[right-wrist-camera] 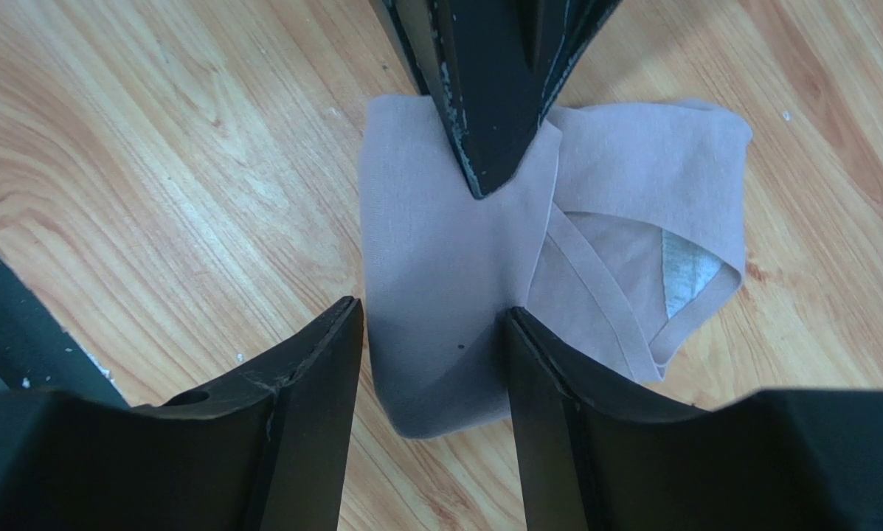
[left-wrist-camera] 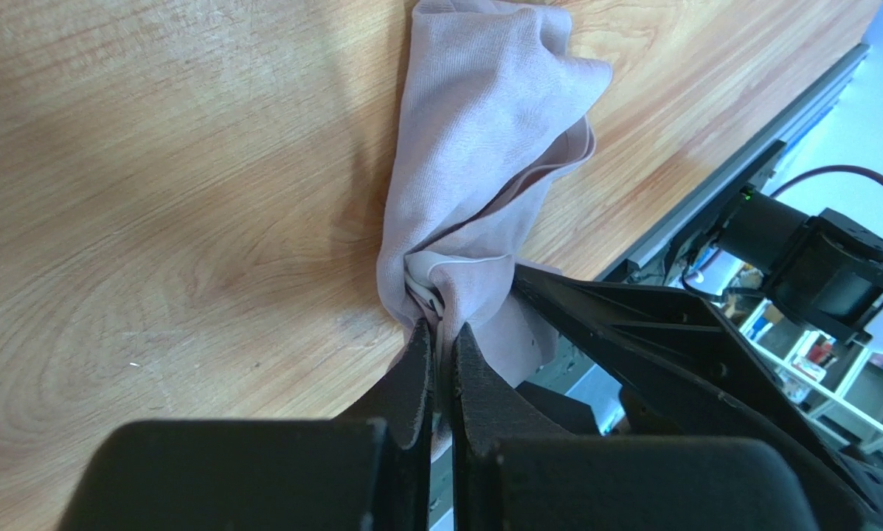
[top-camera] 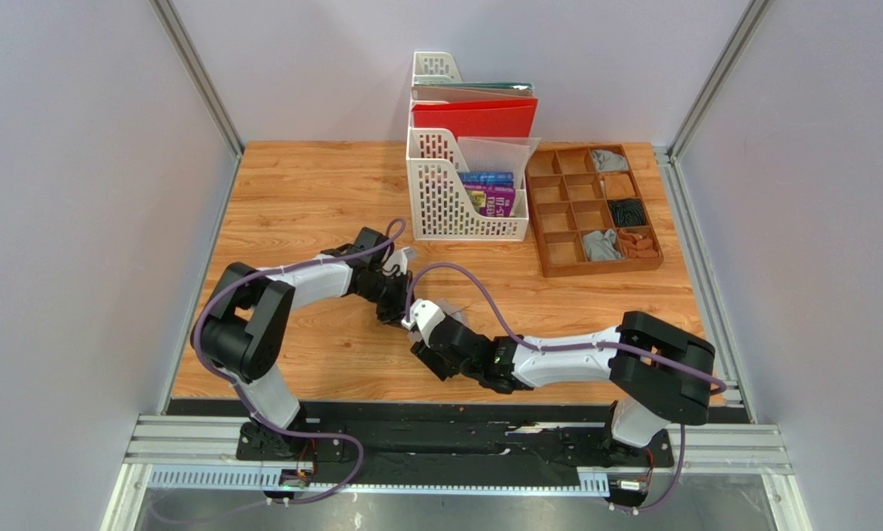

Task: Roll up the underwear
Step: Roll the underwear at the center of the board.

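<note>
A pale pinkish-grey underwear (right-wrist-camera: 457, 266) with a lighter edge band lies folded on the wooden table. My left gripper (left-wrist-camera: 442, 330) is shut on a bunched part of the underwear (left-wrist-camera: 479, 122), pinching cloth between its two black fingers (right-wrist-camera: 490, 111). My right gripper (right-wrist-camera: 432, 315) is open, its fingers standing on either side of the folded near end of the cloth without squeezing it. In the top view the two grippers meet at mid-table, left gripper (top-camera: 394, 301) and right gripper (top-camera: 423, 337), and they hide the garment.
Two white file racks (top-camera: 462, 194) with a red folder and booklets stand at the back centre. A wooden compartment tray (top-camera: 593, 208) with several rolled garments sits to their right. The black rail at the table's near edge (top-camera: 457, 415) lies in front of the grippers, on the near side.
</note>
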`<state>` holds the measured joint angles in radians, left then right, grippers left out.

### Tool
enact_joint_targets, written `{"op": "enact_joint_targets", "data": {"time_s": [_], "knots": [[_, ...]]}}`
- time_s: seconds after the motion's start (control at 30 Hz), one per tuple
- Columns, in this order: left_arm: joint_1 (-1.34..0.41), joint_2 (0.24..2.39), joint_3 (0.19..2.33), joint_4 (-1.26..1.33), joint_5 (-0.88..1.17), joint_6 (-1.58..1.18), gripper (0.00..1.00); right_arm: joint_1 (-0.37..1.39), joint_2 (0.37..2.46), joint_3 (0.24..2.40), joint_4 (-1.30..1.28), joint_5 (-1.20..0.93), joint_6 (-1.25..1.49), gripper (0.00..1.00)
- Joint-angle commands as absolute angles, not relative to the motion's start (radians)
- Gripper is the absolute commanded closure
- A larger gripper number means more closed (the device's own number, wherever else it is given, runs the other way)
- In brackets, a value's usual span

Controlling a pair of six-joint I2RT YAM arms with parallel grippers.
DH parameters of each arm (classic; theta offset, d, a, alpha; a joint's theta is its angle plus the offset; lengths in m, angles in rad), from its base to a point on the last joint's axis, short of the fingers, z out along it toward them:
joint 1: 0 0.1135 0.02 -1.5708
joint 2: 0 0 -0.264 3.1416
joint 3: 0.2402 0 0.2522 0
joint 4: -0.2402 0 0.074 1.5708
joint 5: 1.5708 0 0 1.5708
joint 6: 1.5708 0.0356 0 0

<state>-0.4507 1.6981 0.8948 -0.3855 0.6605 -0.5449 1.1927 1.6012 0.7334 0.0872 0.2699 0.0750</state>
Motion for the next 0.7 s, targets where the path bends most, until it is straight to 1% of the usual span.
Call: {"op": "enact_joint_targets", "data": {"time_s": [0.0, 0.2, 0.27, 0.3, 0.33, 0.4, 0.43, 0.47, 0.5, 0.53, 0.57, 0.6, 0.67], "knots": [[-0.431, 1.7, 0.923, -0.385, 0.719, -0.554, 1.0, 1.215, 1.624, 0.729, 0.089, 0.414, 0.143, 0.48], [-0.42, 1.71, 0.923, -0.377, 0.752, -0.555, 1.0, 1.233, 1.641, 0.729, 0.08, 0.48, 0.16, 0.49], [-0.419, 1.715, 0.923, -0.371, 0.762, -0.558, 1.0, 1.232, 1.657, 0.736, 0.075, 0.485, 0.166, 0.53], [-0.419, 1.715, 0.923, -0.371, 0.764, -0.558, 1.0, 1.232, 1.661, 0.739, 0.072, 0.483, 0.169, 0.57], [-0.419, 1.717, 0.923, -0.371, 0.764, -0.557, 1.0, 1.233, 1.666, 0.741, 0.072, 0.48, 0.169, 0.67], [-0.419, 1.712, 0.92, -0.371, 0.762, -0.552, 1.0, 1.232, 1.666, 0.745, 0.069, 0.468, 0.169, 0.76], [-0.419, 1.707, 0.919, -0.373, 0.761, -0.551, 1.0, 1.232, 1.664, 0.747, 0.066, 0.462, 0.167, 0.84], [-0.417, 1.703, 0.914, -0.371, 0.755, -0.551, 0.95, 1.23, 1.66, 0.747, 0.063, 0.442, 0.164, 0.88], [-0.416, 1.7, 0.911, -0.371, 0.752, -0.552, 0.87, 1.23, 1.66, 0.75, 0.058, 0.43, 0.163, 0.94], [-0.414, 1.689, 0.908, -0.365, 0.752, -0.557, 0.77, 1.229, 1.658, 0.752, 0.051, 0.404, 0.157, 0.96], [-0.411, 1.681, 0.894, -0.353, 0.761, -0.563, 0.57, 1.227, 1.657, 0.756, 0.043, 0.391, 0.155, 0.97], [-0.408, 1.657, 0.887, -0.33, 0.762, -0.571, 0.5, 1.227, 1.654, 0.765, 0.035, 0.376, 0.153, 0.99], [-0.4, 1.623, 0.865, -0.316, 0.723, -0.591, 0.42, 1.224, 1.649, 0.773, 0.012, 0.328, 0.152, 1.0]]}}
